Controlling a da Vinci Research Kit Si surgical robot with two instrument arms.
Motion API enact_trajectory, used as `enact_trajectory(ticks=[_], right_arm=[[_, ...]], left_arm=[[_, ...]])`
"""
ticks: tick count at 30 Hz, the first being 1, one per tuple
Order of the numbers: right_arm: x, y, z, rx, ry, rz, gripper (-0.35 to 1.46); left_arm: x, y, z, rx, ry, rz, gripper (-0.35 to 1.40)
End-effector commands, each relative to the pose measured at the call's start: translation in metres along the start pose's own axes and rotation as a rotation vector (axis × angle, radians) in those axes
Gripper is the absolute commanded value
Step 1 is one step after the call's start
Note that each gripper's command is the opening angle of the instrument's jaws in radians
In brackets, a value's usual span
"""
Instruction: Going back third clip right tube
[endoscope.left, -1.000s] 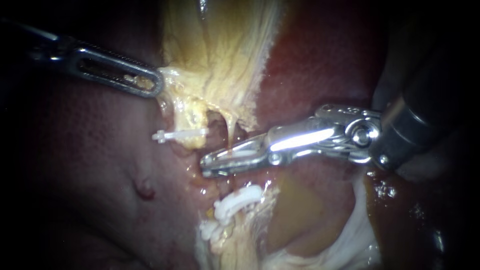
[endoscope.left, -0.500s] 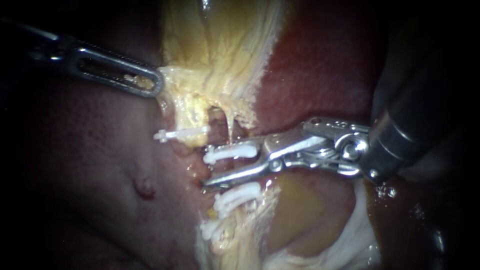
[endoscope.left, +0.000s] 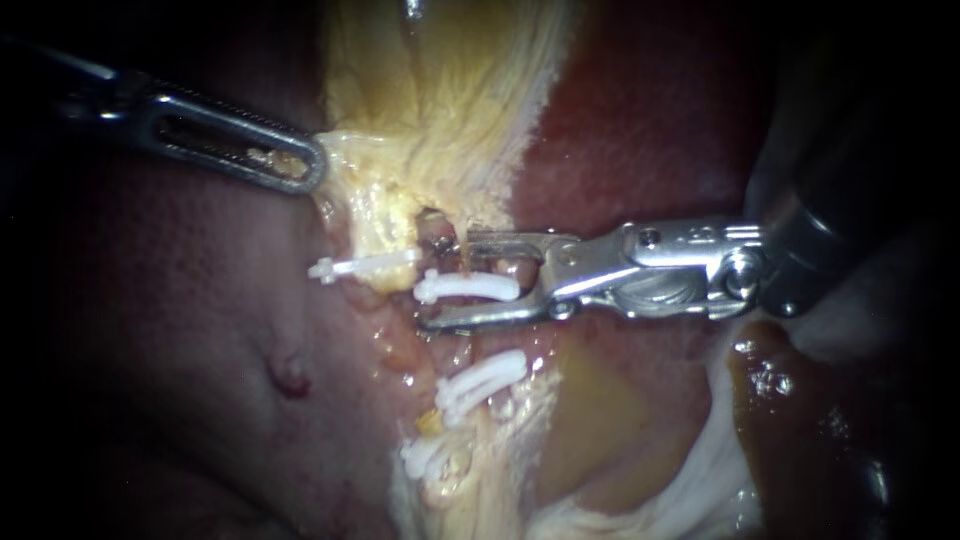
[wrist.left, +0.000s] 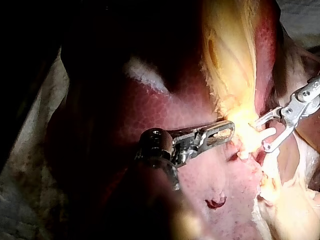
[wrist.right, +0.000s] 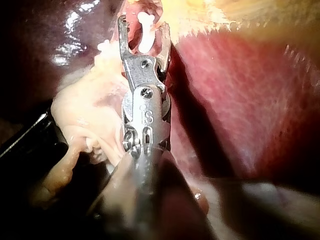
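1. Left instrument: pincer closed on the edge of the yellow tissue, drawing it toward the left. Wet pink liver lies under and below it.
2. Thin clip: white, at the lower end of the yellow flap, clear of both instruments.
3. Third clip, taken to be the task's: white, curved, lying crosswise between the right pincer's two jaws. The tube it sits on is too hidden to make out.
4. Lower clips: more white clips further down the same pale strand, apart from the pincer.
5. Right instrument: pincer open, a gap showing above and below the third clip, neither jaw seen pressing it.
6. Handling, by judgement: the clip looks small, light and stiff, seated on soft, slippery tissue that would tear if tugged. It wants no grip now. The open pincer should back out along its own shaft without hooking the clip's ends.
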Motion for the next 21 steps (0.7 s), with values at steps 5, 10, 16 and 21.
enact_trajectory(ticks=[5,10,16,21], right_arm=[[0.0001,-0.0006,-0.0019,0.011,-0.001,-0.027,0.5],[-0.0002,-0.0011,-0.0043,0.027,-0.002,-0.07,0.5],[0.0,-0.0021,-0.0075,0.022,-0.002,-0.134,0.5],[0.0006,-0.0025,-0.0096,0.021,-0.003,-0.162,0.5]], left_arm=[[0.0,0.0,-0.0001,0.001,0.0,0.0,-0.35],[0.0,0.0,-0.0002,0.001,0.0,0.0,-0.35],[0.0,0.0,-0.0002,0.001,0.0,0.001,-0.35],[0.0,0.0,-0.0002,0.001,0.0,0.001,-0.35]])
